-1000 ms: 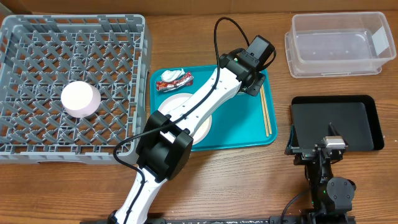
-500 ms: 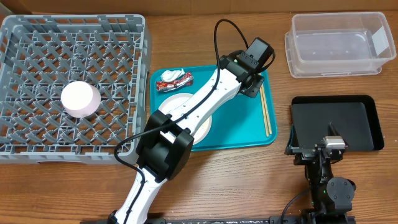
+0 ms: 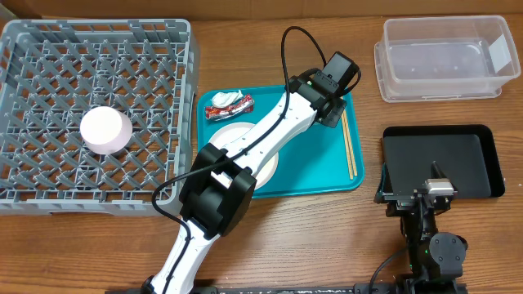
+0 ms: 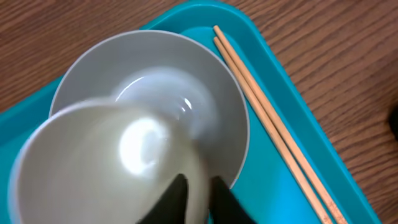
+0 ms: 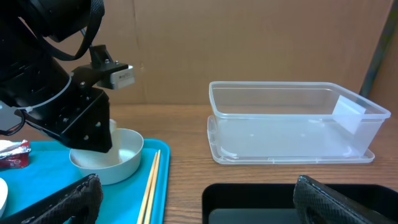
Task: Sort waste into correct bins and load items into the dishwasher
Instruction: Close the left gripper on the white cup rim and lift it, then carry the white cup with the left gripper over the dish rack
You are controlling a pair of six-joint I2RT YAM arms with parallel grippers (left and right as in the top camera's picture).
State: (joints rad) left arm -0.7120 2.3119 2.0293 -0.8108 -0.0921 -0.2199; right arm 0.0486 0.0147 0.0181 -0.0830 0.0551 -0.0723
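The left gripper (image 4: 199, 191) is at the far right corner of the teal tray (image 3: 319, 178), reaching down into a pale grey bowl (image 4: 211, 106) that sits there. In the left wrist view its two dark fingers (image 4: 178, 195) stand close together with the wall of a white cup (image 4: 106, 168) pinched between them. The cup is blurred, close to the lens, and lies inside the bowl's rim. Whether it rests on the bowl's floor or hangs just clear of it cannot be told. Just to the right of the bowl, the pair of wooden chopsticks (image 3: 350, 147) lies side by side along the tray's right edge, touching neither bowl nor cup. On the tray's far left corner lies the red-and-white wrapper (image 3: 229, 104). Nearer the front is the white plate (image 3: 237, 137), partly hidden under the left arm, which crosses the tray diagonally. The grey dishwasher rack (image 3: 49, 73) stands to the left of the tray and holds one thing — a small white bowl (image 3: 106, 129), near its middle. The clear tub (image 3: 441, 57) stands at the far right of the table (image 3: 327, 237). The black tray (image 3: 445, 159) lies in front of it, well apart from the teal tray. The right gripper (image 3: 429, 192) hangs at the black tray's near edge — its jaws spread wide and holding nothing.
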